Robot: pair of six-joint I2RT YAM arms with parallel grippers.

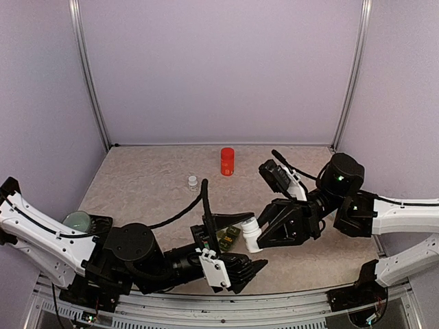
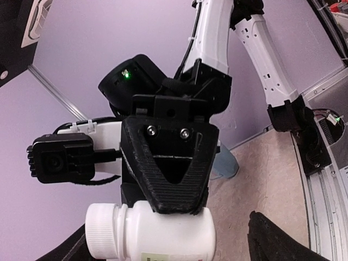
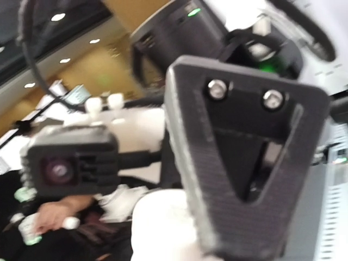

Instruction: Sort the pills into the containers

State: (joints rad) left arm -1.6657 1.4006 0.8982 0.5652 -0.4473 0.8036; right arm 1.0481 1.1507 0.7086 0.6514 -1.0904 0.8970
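**Between the two arms, a white pill bottle in the right gripper**

At the near middle of the table (image 1: 151, 178), the two grippers meet tip to tip around a white pill bottle (image 1: 250, 231). The right gripper (image 2: 173, 205) is clamped on it. In the left wrist view, one ribbed black finger (image 2: 168, 163) presses down across the bottle's body, with the ridged white cap sticking out to the side. The other finger is hidden behind the bottle.

The left gripper (image 1: 256, 240) stands wide apart. In its own wrist view its two fingers show only as dark shapes at the bottom corners, well clear of the bottle on both sides. In the top view the bottle sits in the gap between them.

The right wrist view is blurred. It shows the opposite gripper's finger and camera close up, with a white rounded shape at the bottom edge.

The containers (image 1: 230, 237) lie flat on the table just beside the bottle, on its left. They are a small dark green strip with a yellowish inside, partly hidden by the left gripper. Whether the lids are up or down cannot be told, nor what is inside.

Further back on the table, a red bottle (image 1: 227, 161) stands upright near the middle. A small clear cap-like piece (image 1: 193, 181) sits to its left, apart from it. A pale mug (image 1: 77, 221) shows at the left edge, beside the left arm.
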